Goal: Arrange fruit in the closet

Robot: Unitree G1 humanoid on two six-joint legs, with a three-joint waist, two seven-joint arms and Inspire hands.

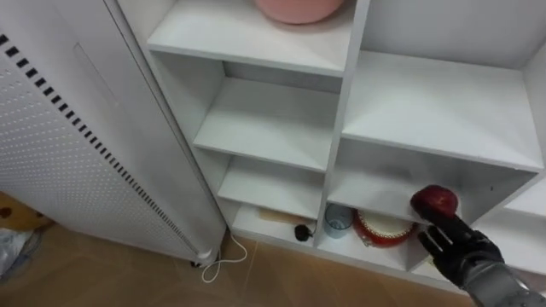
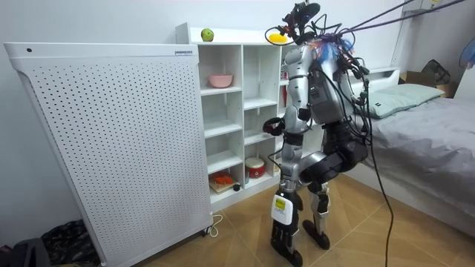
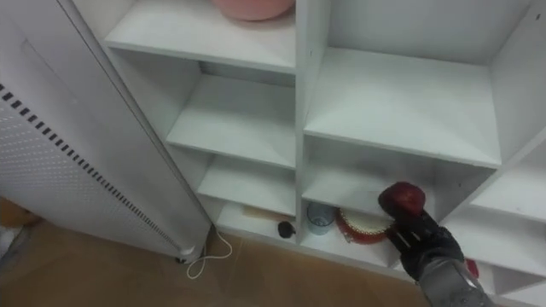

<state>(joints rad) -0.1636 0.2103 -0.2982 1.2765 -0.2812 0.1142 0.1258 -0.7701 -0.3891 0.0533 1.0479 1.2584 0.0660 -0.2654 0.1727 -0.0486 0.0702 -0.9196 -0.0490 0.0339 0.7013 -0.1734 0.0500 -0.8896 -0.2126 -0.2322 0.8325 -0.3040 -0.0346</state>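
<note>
Red round apple (image 1: 435,201) in right hand (image 1: 463,252) before white closet (image 1: 273,119)

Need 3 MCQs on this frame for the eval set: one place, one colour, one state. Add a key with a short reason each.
1. Where is the pink bowl?
A. On an upper shelf in the closet
B. On the floor
C. In the robot's grasp

2. What colour is the fruit at the right hand?
A. Green
B. Red
C. Yellow

3. What state is the red apple in?
A. Lying on a shelf
B. Lying on the floor
C. Held up in front of the closet

Key:
1 A: the bowl sits on a shelf at the top of the eye views.
2 B: the fruit above the fingers is dark red.
3 C: the right hand grips it from below, clear of any shelf board.
</note>
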